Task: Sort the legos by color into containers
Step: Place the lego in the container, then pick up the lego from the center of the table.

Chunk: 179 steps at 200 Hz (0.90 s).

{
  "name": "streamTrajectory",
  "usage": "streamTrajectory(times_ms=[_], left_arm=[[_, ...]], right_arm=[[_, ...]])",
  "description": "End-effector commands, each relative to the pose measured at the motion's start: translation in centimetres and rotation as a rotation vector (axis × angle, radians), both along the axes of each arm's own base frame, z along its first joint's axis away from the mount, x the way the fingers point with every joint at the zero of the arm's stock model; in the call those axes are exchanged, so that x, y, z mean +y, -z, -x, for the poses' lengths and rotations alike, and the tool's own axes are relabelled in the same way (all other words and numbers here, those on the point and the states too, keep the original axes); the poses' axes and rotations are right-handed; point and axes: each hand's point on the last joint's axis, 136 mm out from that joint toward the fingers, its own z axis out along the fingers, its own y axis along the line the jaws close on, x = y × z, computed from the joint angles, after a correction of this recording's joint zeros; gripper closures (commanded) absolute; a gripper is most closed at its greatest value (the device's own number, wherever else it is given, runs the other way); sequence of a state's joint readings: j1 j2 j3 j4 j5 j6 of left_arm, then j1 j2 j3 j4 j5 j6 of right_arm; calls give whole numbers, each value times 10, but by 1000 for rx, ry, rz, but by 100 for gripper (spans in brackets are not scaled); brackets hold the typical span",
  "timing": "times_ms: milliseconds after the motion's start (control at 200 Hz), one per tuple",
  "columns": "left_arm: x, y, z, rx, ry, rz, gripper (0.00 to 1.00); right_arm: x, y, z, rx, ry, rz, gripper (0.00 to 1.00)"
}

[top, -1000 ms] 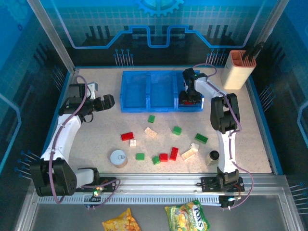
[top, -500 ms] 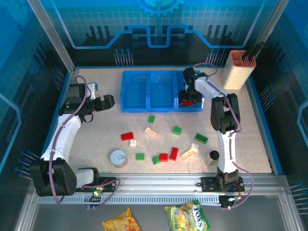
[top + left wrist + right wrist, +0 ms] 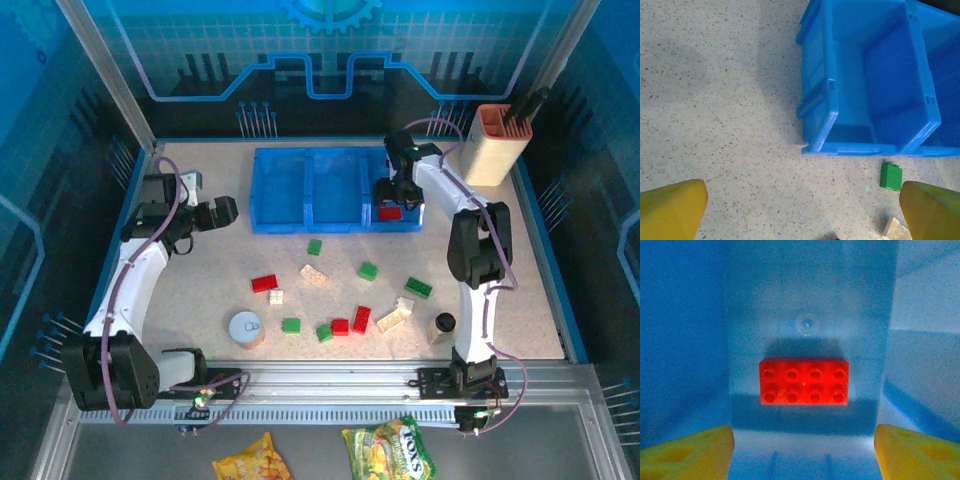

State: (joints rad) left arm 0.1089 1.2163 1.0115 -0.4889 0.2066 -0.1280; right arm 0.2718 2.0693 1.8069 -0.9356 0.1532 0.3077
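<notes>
Right gripper (image 3: 392, 203) hangs over the bin's (image 3: 300, 226) right-hand compartment, jaws wide apart and empty. The red brick (image 3: 804, 381) lies flat on that floor, clear of both fingers, so reds look to belong there. Left gripper (image 3: 226, 212) hovers beside the bin, also wide open, holding nothing. Its wrist camera adds a bare left compartment and a green brick (image 3: 890, 176) just outside the near wall.

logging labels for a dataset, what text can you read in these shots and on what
"FOX'S": on the green bag, in front of the arm bases.
Yellow bag: print too small to read.
Tin: lid marking too blurred to read.
Red lego, bin: no text.
</notes>
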Motion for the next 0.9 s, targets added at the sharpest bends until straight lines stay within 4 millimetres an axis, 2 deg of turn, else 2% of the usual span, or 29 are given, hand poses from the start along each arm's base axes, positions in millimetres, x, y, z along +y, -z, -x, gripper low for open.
streamTrajectory(times_ms=[0,125,370,620,890], left_arm=[[4,0,6,-4,-2,-11,1],[3,-1,5,-5,0,-10,1],[3,-1,4,-3,3,-4,1],[3,0,4,1,4,-4,1],[3,2,4,6,4,0,1]], right_arm=[[4,-18,25,6,-8,5,26],[8,-24,44,5,-20,8,27],[23,-19,89,43,30,-7,28],[40,0,126,60,268,-49,29],[62,29,151,121,443,-115,25]])
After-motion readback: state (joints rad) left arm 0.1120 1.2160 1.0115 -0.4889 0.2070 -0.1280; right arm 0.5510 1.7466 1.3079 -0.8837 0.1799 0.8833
